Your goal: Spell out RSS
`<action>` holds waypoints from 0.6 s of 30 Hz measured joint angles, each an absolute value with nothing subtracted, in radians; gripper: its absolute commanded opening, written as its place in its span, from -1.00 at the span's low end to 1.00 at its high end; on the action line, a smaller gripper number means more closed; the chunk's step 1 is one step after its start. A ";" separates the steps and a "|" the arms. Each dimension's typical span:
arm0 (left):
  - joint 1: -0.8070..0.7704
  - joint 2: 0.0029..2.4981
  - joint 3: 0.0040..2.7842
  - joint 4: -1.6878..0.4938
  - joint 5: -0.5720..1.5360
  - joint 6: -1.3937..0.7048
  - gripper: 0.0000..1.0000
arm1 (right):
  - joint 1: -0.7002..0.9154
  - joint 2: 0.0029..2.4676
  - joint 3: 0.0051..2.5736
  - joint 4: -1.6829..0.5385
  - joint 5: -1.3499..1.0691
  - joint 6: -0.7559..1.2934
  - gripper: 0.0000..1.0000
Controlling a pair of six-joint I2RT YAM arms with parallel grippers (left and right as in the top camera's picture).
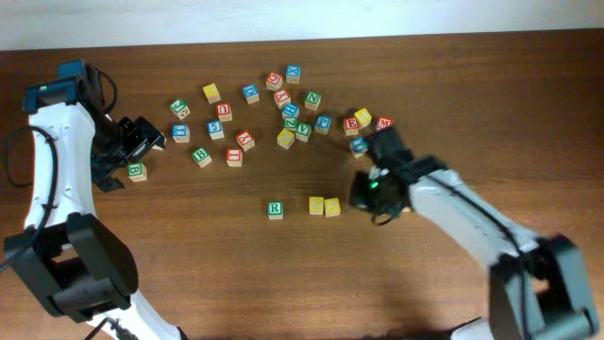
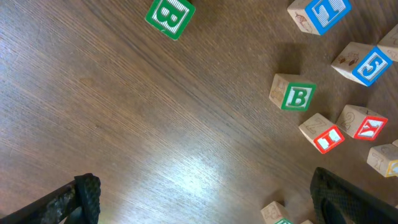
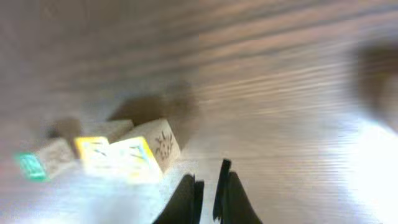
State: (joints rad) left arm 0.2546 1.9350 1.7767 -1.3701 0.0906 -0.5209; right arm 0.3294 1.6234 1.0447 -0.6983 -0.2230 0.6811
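Note:
The green R cube (image 1: pixel 275 210) stands on the table with two yellow cubes (image 1: pixel 316 205) (image 1: pixel 332 207) in a row to its right, the two yellow ones touching. My right gripper (image 1: pixel 359 195) is just right of the row, low over the table. In the blurred right wrist view its fingers (image 3: pixel 209 190) are nearly together with nothing between them. The nearest yellow cube (image 3: pixel 134 158), the second yellow cube (image 3: pixel 93 152) and the green cube (image 3: pixel 37 163) lie ahead to the left. My left gripper (image 1: pixel 142 137) (image 2: pixel 205 202) is open and empty at the far left.
Several loose letter cubes lie scattered across the table's back middle (image 1: pixel 283 99). Green B cubes sit near the left gripper (image 1: pixel 137 171) (image 1: pixel 201 156), also in the left wrist view (image 2: pixel 169 15) (image 2: pixel 298 98). Red and blue cubes (image 1: pixel 357 123) lie just behind the right arm.

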 measured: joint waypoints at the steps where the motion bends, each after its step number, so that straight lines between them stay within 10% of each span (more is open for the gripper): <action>1: 0.255 1.935 1.777 -1.370 0.090 -0.521 0.99 | 0.283 1.590 1.091 -0.783 -0.223 0.669 -0.92; 8: 0.255 1.935 1.777 -1.316 0.090 -0.521 0.98 | 0.149 1.448 1.235 -1.154 -0.225 0.463 -0.89; 9: 0.255 1.935 1.777 -1.312 0.093 -0.525 0.98 | 0.149 1.391 1.271 -1.179 -0.211 0.445 -0.73; 10: 0.255 1.935 1.777 -1.320 0.125 -0.525 0.98 | 0.149 1.345 1.296 -1.186 -0.207 0.440 -0.03; 11: 0.255 1.935 1.777 -1.341 0.182 -0.503 0.98 | 0.149 1.280 1.323 -1.189 -0.201 0.432 0.22; 16: 0.118 1.933 1.721 -1.393 0.405 -0.223 0.91 | 0.149 1.095 1.350 -1.224 -0.086 0.415 -0.06; 18: -0.013 1.929 1.616 -1.283 0.408 -0.166 0.28 | 0.149 1.122 1.352 -1.246 -0.049 0.416 -0.05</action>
